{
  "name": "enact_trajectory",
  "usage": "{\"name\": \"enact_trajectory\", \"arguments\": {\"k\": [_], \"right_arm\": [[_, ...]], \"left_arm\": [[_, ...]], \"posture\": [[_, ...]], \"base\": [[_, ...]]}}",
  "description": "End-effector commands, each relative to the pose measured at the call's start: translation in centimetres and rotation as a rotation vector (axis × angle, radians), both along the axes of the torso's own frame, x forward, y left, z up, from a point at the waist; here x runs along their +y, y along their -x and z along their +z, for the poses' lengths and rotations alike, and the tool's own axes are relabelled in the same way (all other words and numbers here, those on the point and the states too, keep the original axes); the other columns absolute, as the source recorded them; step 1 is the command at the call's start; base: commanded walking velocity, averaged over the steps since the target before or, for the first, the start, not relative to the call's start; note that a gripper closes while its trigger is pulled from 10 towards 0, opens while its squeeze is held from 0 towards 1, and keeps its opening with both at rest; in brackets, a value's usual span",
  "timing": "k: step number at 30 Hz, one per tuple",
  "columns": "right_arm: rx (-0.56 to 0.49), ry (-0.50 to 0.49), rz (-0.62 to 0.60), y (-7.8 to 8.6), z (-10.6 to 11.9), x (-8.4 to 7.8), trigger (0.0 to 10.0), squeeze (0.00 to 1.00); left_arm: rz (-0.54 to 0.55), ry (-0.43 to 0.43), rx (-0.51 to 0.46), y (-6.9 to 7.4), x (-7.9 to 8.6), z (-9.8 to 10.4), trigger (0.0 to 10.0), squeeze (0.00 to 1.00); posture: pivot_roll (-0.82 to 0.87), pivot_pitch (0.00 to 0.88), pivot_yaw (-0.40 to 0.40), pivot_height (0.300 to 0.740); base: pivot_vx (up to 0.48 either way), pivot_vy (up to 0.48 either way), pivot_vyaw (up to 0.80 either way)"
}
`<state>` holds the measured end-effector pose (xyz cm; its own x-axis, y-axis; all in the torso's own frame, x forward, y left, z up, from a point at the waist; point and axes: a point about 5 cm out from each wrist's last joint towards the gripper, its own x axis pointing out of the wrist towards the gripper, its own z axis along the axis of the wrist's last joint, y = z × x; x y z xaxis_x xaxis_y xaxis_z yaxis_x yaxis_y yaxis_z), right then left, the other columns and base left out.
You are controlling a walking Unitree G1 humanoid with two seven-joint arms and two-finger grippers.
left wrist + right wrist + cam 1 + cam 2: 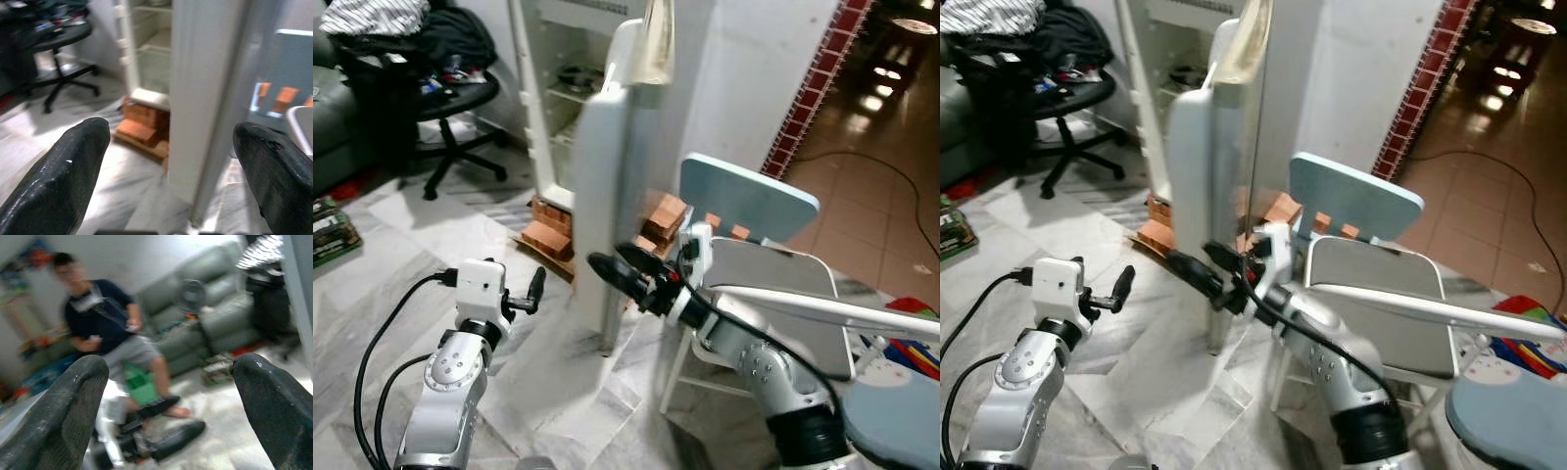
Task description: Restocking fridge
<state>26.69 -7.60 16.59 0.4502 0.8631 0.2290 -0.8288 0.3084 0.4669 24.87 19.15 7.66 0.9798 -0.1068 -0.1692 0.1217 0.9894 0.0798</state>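
Left eye view: right gripper (612, 267), jaws apart and empty, reaches the open fridge door (602, 196) at centre; left gripper (536, 287), jaws open, hovers lower left.

The white fridge (558, 108) stands open on stacked red bricks (548, 230), its shelves pale and mostly bare. Its tall white door (605, 196) swings out edge-on towards the camera, bottom edge near the marble floor.
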Motion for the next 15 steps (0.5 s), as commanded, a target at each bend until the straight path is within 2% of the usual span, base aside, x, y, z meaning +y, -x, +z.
{"name": "enact_trajectory", "arguments": {"k": [1,5,6,7,10,12,15], "right_arm": [[0.024,-0.024,0.053,0.7,-0.2,-0.2,10.0,0.0],[0.069,0.041,-0.032,0.6,-1.0,-1.5,10.0,0.0],[0.083,0.065,-0.103,0.0,-1.5,-2.0,10.0,0.0],[0.083,0.065,-0.103,0.0,-1.5,-2.0,10.0,0.0],[0.082,0.164,-0.251,-0.9,-2.7,-3.1,10.0,0.0],[0.092,0.241,-0.462,-2.0,-3.8,-4.5,10.0,0.0],[0.075,0.276,-0.524,-2.1,-4.0,-5.1,10.0,0.0]], "left_arm": [[-0.003,-0.012,0.006,-0.1,0.1,0.1,10.0,0.0],[-0.006,-0.004,0.005,-0.2,0.1,0.1,10.0,0.0],[-0.003,0.01,0.003,-0.3,0.0,0.1,10.0,0.0],[-0.003,0.01,0.003,-0.3,0.0,0.1,10.0,0.0],[0.014,0.034,0.017,-0.5,0.1,0.1,10.0,0.0],[0.004,0.034,0.01,-0.7,0.0,0.2,10.0,0.0],[0.002,0.037,0.01,-0.7,0.0,0.2,10.0,0.0]], "posture": [[0.12,0.0,-0.042,0.74],[0.12,0.0,-0.039,0.74],[0.11,0.0,-0.038,0.74],[0.11,0.0,-0.038,0.74],[0.11,0.0,-0.038,0.74],[0.11,0.0,-0.036,0.74],[0.11,0.0,-0.035,0.74]], "base": [[0.0,0.0,0.0],[0.0,0.0,0.0],[0.0,0.0,0.0],[0.0,0.0,0.0],[0.0,0.0,0.0],[0.0,0.39,0.0],[0.0,0.48,0.0]]}}
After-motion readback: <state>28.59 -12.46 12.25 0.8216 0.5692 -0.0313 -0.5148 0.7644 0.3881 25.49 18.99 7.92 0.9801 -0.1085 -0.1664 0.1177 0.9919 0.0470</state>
